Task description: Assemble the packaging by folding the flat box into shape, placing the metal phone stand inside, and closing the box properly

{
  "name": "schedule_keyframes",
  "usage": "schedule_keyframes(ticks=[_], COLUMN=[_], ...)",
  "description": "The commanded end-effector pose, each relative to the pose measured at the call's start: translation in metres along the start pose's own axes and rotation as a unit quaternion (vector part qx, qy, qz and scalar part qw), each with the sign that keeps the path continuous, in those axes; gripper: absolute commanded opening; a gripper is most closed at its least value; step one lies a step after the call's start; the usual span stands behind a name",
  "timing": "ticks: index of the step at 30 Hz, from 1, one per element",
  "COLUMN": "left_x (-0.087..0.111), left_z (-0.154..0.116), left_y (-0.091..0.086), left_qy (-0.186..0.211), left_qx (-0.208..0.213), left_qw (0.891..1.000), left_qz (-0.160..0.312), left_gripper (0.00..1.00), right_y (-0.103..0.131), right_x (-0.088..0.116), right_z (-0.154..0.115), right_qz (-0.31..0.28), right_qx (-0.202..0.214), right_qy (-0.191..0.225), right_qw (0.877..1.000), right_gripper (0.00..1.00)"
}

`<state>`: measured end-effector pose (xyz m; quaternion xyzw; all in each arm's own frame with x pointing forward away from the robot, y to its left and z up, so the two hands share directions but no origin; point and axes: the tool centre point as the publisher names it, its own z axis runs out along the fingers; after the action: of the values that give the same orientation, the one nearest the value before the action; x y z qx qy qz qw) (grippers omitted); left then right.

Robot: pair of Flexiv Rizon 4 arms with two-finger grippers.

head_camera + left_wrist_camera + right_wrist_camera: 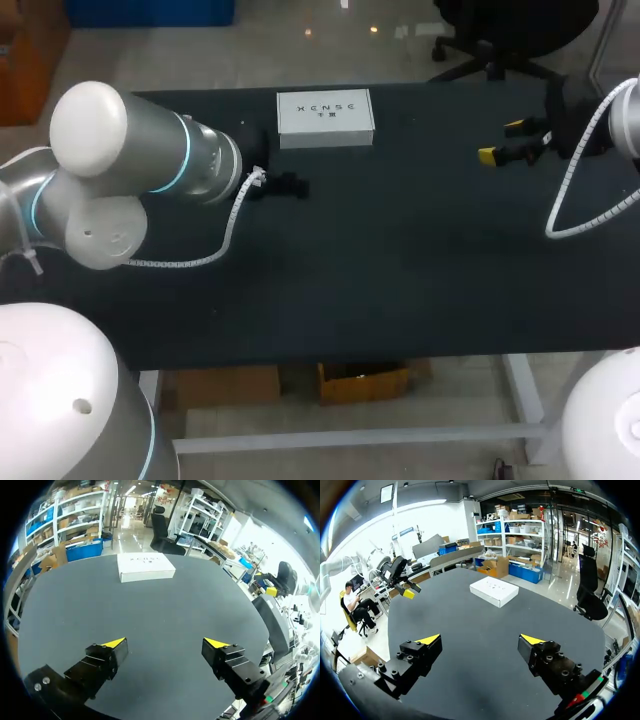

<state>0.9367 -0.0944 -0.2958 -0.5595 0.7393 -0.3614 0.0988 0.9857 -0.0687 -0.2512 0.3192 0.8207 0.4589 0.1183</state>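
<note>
Closed white box flat near table's far edge.

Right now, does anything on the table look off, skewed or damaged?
Nothing stands out. The white box sits flat and closed near the far edge of the table, with no dents or loose flaps visible. The left gripper and right gripper are open and empty. No phone stand is in view.

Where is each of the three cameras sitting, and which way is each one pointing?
Head view: fixed above and behind, looking down on the table; left arm and right arm enter at its sides.
Left wrist view: on that wrist, looking past the open left gripper toward the white box.
Right wrist view: likewise, past the open right gripper toward the box.
All three share table and box.
</note>
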Motion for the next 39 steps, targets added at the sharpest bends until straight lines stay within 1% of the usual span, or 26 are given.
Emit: schedule_keyframes(ticks=[1,10,11,12,16,17,21,25,27,28,34,39], left_x=[0.002,0.002,-0.001,-0.005,-0.019,-0.023,-0.032,-0.043,-0.045,-0.047,-0.054,-0.059], left_z=[0.001,0.001,-0.001,-0.004,-0.007,-0.008,-0.009,-0.009,-0.010,-0.010,-0.011,-0.014], left_y=[0.002,0.002,0.001,-0.001,-0.011,-0.014,-0.021,-0.030,-0.032,-0.033,-0.033,-0.028], left_qy=[-0.004,-0.004,0.001,0.021,0.041,0.050,0.081,0.087,0.096,0.098,0.094,0.075], left_qx=[0.008,0.008,0.012,0.013,0.014,0.009,-0.003,-0.019,-0.027,-0.028,-0.031,-0.023], left_qw=[1.000,1.000,1.000,1.000,0.998,0.997,0.993,0.993,0.992,0.992,0.992,0.993], left_qz=[-0.001,-0.001,-0.004,0.017,0.038,0.053,0.084,0.083,0.079,0.072,0.078,0.084], left_gripper=[1.00,1.00,1.00,1.00,1.00,1.00,1.00,1.00,1.00,1.00,1.00,1.00], right_y=[-0.001,-0.001,-0.001,-0.001,-0.001,-0.001,-0.001,-0.001,-0.001,-0.001,-0.001,-0.001], right_x=[-0.001,-0.001,-0.001,-0.001,-0.001,-0.001,-0.001,-0.001,-0.001,-0.001,-0.001,-0.001], right_z=[-0.001,-0.001,-0.001,-0.001,-0.001,-0.001,-0.001,-0.001,-0.001,-0.001,-0.001,-0.001], right_qz=[0.000,0.000,0.000,0.000,0.000,0.000,0.000,0.000,0.000,0.000,0.000,0.000], right_qx=[-0.003,-0.003,-0.003,-0.003,-0.003,-0.003,-0.003,-0.003,-0.003,-0.003,-0.003,-0.003], right_qy=[0.004,0.004,0.004,0.004,0.004,0.004,0.004,0.004,0.004,0.004,0.004,0.004], right_qw=[1.000,1.000,1.000,1.000,1.000,1.000,1.000,1.000,1.000,1.000,1.000,1.000], right_gripper=[1.00,1.00,1.00,1.00,1.00,1.00,1.00,1.00,1.00,1.00,1.00,1.00])
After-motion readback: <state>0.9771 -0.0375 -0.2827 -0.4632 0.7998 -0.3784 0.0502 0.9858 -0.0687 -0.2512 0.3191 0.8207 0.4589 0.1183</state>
